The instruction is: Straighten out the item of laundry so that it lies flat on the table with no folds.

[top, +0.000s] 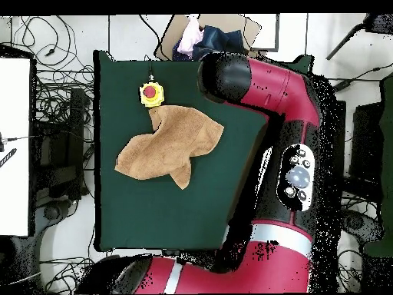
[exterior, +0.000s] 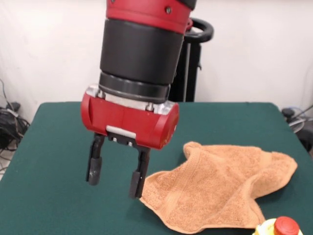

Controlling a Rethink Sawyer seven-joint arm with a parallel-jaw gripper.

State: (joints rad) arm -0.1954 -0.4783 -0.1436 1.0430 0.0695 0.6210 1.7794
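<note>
At lower right of the front view, the rumpled orange-tan terry cloth towel (exterior: pixel 222 188) lies on the dark green felt-covered table (exterior: pixel 49 147), its hemmed border curling in uneven lobes. Just left of its nearest corner hangs the red and black gripper (exterior: pixel 116 176), fingers spread and empty. Bare felt stretches leftward. A yellow-based red button (exterior: pixel 281 227) touches the towel's bottom edge.

White wall (exterior: pixel 254 49) behind; tangled cables (top: pixel 57 46) cover the pale floor (top: pixel 69 253) beside a white desk (top: pixel 15 146)
</note>
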